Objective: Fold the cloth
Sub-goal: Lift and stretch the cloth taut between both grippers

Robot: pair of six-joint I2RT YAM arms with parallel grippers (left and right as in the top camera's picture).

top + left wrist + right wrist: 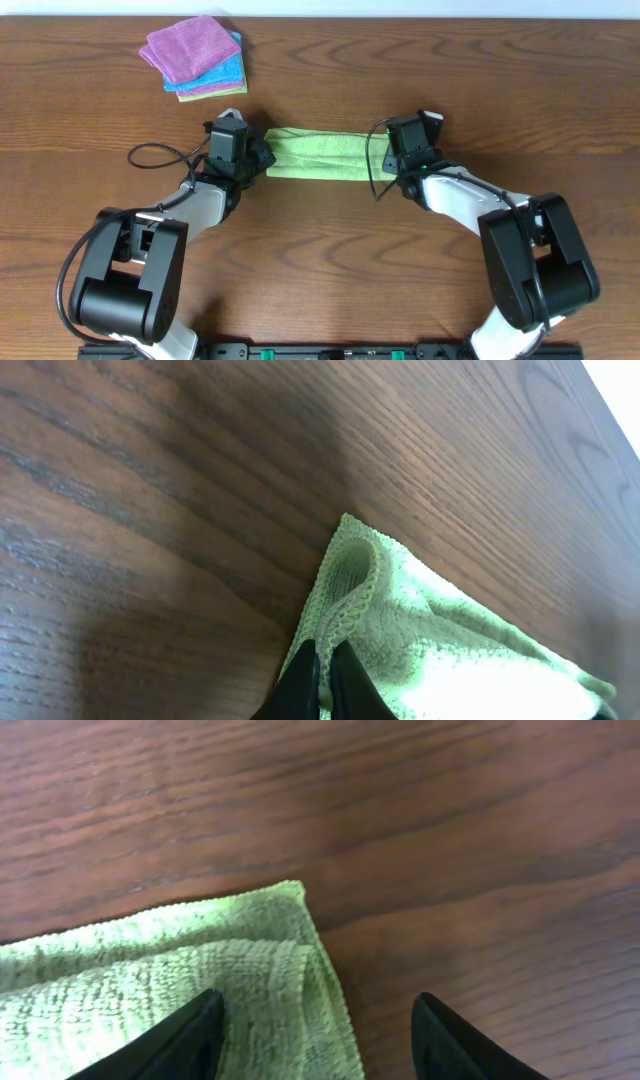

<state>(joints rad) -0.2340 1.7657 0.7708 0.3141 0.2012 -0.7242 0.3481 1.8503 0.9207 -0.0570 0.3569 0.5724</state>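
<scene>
The lime-green cloth [318,154] lies as a folded strip on the wooden table between my two grippers. My left gripper [258,157] is at its left end, shut on the cloth's raised corner edge [345,605], with the fingertips [324,652] pinching the hem. My right gripper [383,158] is at its right end, open, its fingers [318,1003] straddling the cloth's right edge [250,975] without holding it. No white tag shows.
A stack of folded cloths, purple [188,44] on top, turquoise-blue [225,71] and others below, lies at the back left. A black cable [160,152] loops beside the left arm. Bare wood [330,250] lies in front of the cloth.
</scene>
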